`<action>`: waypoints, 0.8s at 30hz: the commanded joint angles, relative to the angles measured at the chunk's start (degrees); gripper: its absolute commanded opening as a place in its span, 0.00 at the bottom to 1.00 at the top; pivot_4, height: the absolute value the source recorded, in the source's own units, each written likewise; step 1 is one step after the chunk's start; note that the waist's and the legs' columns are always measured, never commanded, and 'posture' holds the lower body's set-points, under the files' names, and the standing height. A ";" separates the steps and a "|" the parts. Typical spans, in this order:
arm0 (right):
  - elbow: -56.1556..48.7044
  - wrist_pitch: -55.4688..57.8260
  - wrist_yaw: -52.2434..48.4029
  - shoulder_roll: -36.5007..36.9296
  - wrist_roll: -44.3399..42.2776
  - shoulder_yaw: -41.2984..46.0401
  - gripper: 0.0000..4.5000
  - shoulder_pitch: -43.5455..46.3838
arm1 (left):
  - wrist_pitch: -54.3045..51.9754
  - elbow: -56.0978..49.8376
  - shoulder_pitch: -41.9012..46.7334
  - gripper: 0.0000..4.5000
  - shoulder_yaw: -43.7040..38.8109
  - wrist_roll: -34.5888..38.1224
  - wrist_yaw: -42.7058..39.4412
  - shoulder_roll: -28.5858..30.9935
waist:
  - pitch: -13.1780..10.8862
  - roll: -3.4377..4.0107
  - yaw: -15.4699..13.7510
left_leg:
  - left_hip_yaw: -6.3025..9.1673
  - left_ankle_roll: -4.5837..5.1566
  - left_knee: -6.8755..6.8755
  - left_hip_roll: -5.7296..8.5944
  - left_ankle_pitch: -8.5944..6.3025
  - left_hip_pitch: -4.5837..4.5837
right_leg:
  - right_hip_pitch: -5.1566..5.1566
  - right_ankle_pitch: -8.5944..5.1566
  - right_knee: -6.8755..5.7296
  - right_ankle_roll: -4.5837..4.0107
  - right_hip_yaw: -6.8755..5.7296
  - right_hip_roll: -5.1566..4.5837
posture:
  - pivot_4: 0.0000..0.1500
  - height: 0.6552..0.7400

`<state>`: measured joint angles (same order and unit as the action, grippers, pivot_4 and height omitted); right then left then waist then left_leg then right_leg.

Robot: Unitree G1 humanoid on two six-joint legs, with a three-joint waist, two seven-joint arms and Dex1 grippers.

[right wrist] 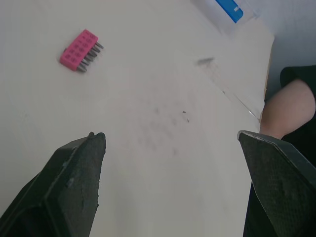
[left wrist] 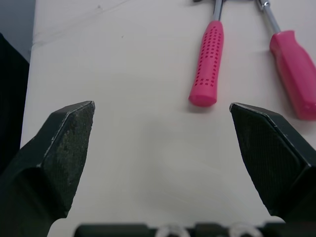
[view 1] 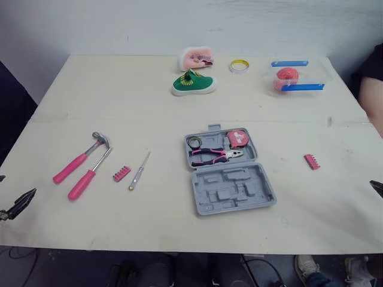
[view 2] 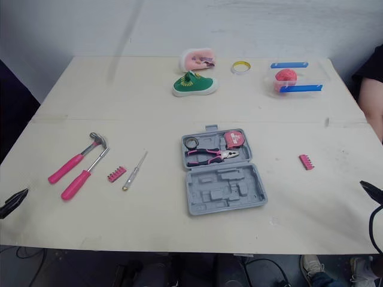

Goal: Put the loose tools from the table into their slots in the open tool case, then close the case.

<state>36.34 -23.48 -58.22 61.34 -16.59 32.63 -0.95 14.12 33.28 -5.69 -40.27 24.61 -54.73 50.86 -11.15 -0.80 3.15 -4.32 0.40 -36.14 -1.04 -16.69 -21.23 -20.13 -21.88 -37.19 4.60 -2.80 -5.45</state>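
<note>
The grey tool case (view 1: 258, 161) lies open at the table's middle. Its far half holds pink-handled pliers (view 1: 212, 156), a tape measure (view 1: 239, 138) and a small ring; the near half (view 1: 233, 188) has empty slots. To the left lie a pink-handled hammer (view 1: 78, 160), a pink-handled driver (view 1: 88, 176), a pink bit holder (view 1: 121, 174) and a thin screwdriver (view 1: 139, 170). A second pink bit holder (view 1: 312, 161) lies right of the case. My left gripper (left wrist: 160, 128) is open, near the hammer handle (left wrist: 207, 64). My right gripper (right wrist: 170, 148) is open, short of the right bit holder (right wrist: 79, 49).
At the table's far side stand a green shoe (view 1: 194, 84), a pink object (view 1: 196, 58), a yellow ring (view 1: 239, 66) and a clear box with blue clips (view 1: 291, 79). A person's arm (view 1: 374, 95) reaches the table's right edge.
</note>
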 commanded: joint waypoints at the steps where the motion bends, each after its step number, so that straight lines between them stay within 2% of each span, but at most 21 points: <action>1: -6.05 2.56 -1.58 -0.33 -2.12 -2.22 1.00 2.82 | -4.63 -8.46 1.59 0.99 1.90 2.24 0.91 -0.76 | 0.00 -0.01 0.02 | 0.00 0.00 -0.03 0.00 0.00 0.00 | -0.01 0.00 -0.05 0.00 0.01 0.00 | 1.00 1.00; 5: -10.30 6.03 -2.90 -1.03 -2.81 -5.59 1.00 6.43 | -12.60 -21.47 3.78 0.99 5.97 3.65 3.92 -2.36 | 0.00 -0.01 -0.12 | 0.01 -0.09 -0.07 0.00 0.06 -0.03 | -0.03 0.00 -0.12 0.00 -0.01 -0.01 | 1.00 1.00; 10: -10.68 8.45 -4.47 -2.25 -2.24 -10.69 1.00 13.32 | -23.41 -34.81 8.12 0.99 15.91 2.76 6.52 -3.11 | 0.00 -0.02 -0.60 | 0.02 -0.13 -0.20 0.01 0.13 -0.05 | 0.01 0.01 -0.16 0.03 -0.01 -0.01 | 1.00 1.00; 14: -12.50 11.10 -5.49 -5.36 -1.93 -15.69 1.00 17.63 | -26.60 -38.97 13.48 0.99 24.19 0.92 6.48 -4.80 | 0.00 -0.02 -0.87 | 0.01 -0.24 -0.21 0.00 0.20 -0.07 | -0.01 0.01 -0.15 0.03 -0.01 0.04 | 1.00 1.00; 20: -12.61 12.03 -4.86 -9.12 0.09 -20.19 1.00 21.20 | -29.19 -40.48 18.96 0.99 31.81 -2.23 7.16 -7.54 | -0.01 -0.02 -1.27 | 0.01 -0.25 -0.39 0.00 0.24 -0.12 | -0.03 0.01 -0.24 0.03 -0.01 0.06 | 1.00 1.00; 22: -12.65 12.59 -5.37 -9.81 0.40 -21.47 1.00 21.64 | -30.02 -40.94 19.44 0.87 33.68 -2.67 6.93 -8.30 | -0.01 -0.02 -1.49 | 0.00 -0.24 -0.43 0.00 0.25 -0.14 | -0.03 0.01 -0.23 0.03 -0.02 0.05 | 1.00 1.00; 23: -12.37 12.28 -5.01 -10.16 1.01 -21.91 0.94 21.99 | -29.53 -40.53 19.61 0.83 34.24 -3.39 6.78 -8.46 | -0.01 -0.02 -1.53 | 0.01 -0.24 -0.48 0.00 0.26 -0.15 | -0.02 0.01 -0.23 0.03 -0.02 0.05 | 1.00 1.00; 24: -12.14 12.45 -4.84 -10.78 1.52 -22.64 0.88 22.35 | -29.22 -40.32 19.72 0.74 35.69 -4.57 6.48 -8.64 | -0.01 -0.02 -1.53 | 0.01 -0.23 -0.53 0.00 0.25 -0.17 | -0.02 0.01 -0.24 0.03 -0.02 0.05 | 1.00 1.00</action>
<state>24.80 -11.06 -63.29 50.93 -15.43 9.91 20.80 -15.73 -6.13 13.39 -5.55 21.38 -47.83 42.23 -11.15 -0.82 1.63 -4.29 0.18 -36.77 -1.06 -16.45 -21.44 -20.15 -21.87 -37.44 4.63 -2.84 -5.39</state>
